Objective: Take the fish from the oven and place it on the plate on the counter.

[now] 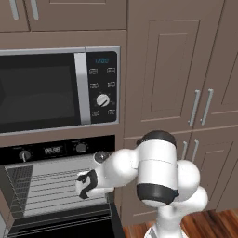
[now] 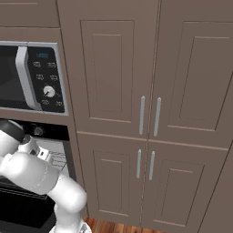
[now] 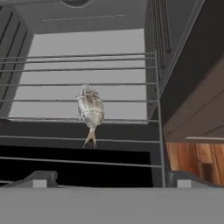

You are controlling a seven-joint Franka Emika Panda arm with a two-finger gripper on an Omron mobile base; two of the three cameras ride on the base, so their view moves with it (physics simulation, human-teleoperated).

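Base views flank the oven [image 1: 56,186]; hand view peers inside (close).

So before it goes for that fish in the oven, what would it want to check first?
1. Oven door open: ok, the racks are exposed.
2. Fish in sight: ok, lying on the wire rack in the hand view.
3. End effector open and empty: ok, fingertips spread wide, nothing between them.
4. Lined up with the fish: roughly ok, it sits slightly off centre, ahead of the tips.
5. Path to the fish free: ok, nothing lies between.
6. Plate ready on the counter: cannot tell.
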